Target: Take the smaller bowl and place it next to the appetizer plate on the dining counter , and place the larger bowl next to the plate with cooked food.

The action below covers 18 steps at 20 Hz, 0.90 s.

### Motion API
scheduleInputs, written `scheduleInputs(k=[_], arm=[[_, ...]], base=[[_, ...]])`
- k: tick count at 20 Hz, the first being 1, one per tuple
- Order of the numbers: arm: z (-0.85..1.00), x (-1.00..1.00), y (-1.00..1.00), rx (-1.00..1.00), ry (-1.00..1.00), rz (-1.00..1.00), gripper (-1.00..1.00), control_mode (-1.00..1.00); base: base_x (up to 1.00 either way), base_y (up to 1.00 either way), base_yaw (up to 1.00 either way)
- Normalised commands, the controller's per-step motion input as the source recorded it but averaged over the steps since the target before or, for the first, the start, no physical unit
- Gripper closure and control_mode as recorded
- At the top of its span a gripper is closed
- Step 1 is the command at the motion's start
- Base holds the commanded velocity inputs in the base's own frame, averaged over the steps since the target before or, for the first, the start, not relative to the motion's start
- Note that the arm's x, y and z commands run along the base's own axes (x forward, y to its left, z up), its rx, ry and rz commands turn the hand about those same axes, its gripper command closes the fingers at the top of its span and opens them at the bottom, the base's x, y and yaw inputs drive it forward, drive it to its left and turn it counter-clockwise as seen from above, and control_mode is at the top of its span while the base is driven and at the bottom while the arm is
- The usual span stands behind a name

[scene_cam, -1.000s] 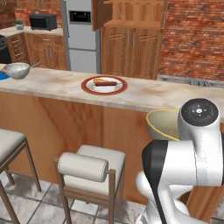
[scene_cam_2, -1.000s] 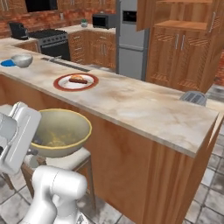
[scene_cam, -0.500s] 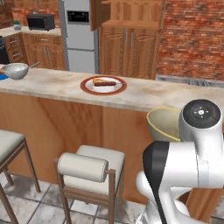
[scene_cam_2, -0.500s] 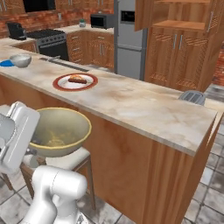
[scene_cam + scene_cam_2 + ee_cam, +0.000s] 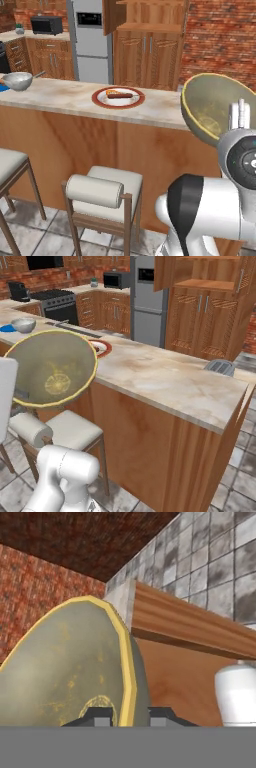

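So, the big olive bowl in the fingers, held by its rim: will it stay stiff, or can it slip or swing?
The larger bowl probably stays stiff: its yellowish rim keeps a clean round outline while tilted on edge. It may swing or slip, since the fingers pinch only one spot of the rim, with the wide body hanging off to the side.

I count two bowls: one larger bowl (image 5: 215, 107) at 3 o'clock in the left base view, and one smaller bowl (image 5: 18, 80) at 9 o'clock. There are two plates: one plate with cooked food (image 5: 118, 97) near the centre, and one appetizer plate (image 5: 7, 328) at 10 o'clock in the right base view. I see two stools (image 5: 102, 192), one microwave (image 5: 46, 24) and one toaster (image 5: 220, 366).
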Motion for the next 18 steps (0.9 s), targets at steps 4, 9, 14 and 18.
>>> scheduleInputs(k=[4, 9, 14, 18], arm=[[0.64, 0.40, -0.22, 0.01, 0.00, -0.02, 1.00, -1.00], [0.49, 0.21, -0.53, 0.05, 0.26, 0.02, 1.00, -1.00], [0.20, 0.05, -0.25, -0.08, 0.35, 0.08, 1.00, -1.00], [0.00, 0.08, 0.00, -0.27, 0.25, 0.16, 1.00, -1.00]], base=[[0.00, 0.00, 0.00], [0.00, 0.00, 0.00], [0.00, 0.00, 0.00], [0.00, 0.00, 0.00]])
